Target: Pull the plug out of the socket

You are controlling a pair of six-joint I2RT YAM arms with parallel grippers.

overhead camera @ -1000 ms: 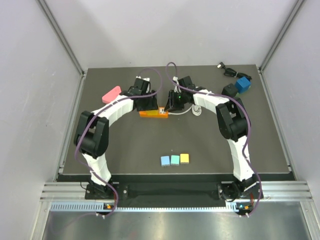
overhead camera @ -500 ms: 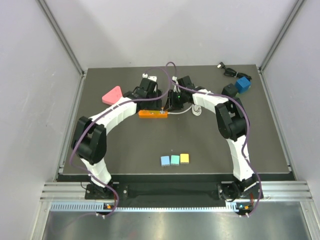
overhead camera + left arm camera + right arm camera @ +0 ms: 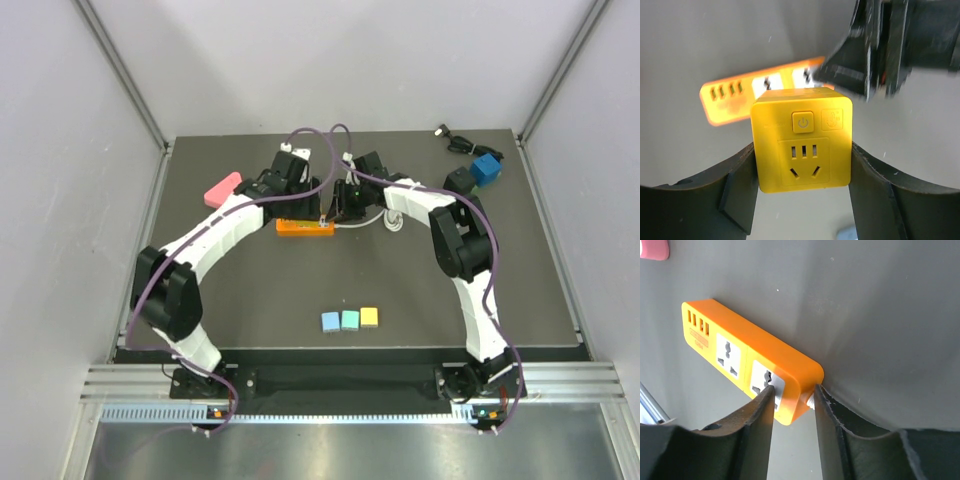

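Note:
In the left wrist view my left gripper (image 3: 802,165) is shut on the yellow cube plug (image 3: 801,117) and holds it above the orange socket strip (image 3: 740,95), clear of it. In the right wrist view my right gripper (image 3: 792,392) is shut on the cord end of the orange socket strip (image 3: 747,357), one finger on its face, the other at the white cord stub. In the top view the strip (image 3: 305,227) lies on the dark mat between my left gripper (image 3: 297,192) and my right gripper (image 3: 338,210). The plug is mostly hidden there.
A pink block (image 3: 222,188) lies left of the left arm. The white cord (image 3: 388,222) coils right of the strip. A blue cube (image 3: 488,167), a black adapter (image 3: 459,180) and a black cable (image 3: 450,135) sit at the back right. Three small coloured blocks (image 3: 349,319) lie near the front.
My left arm has swung, its elbow moving out to the left and its wrist shifting slightly back above the strip. The strip and my right gripper have stayed in place.

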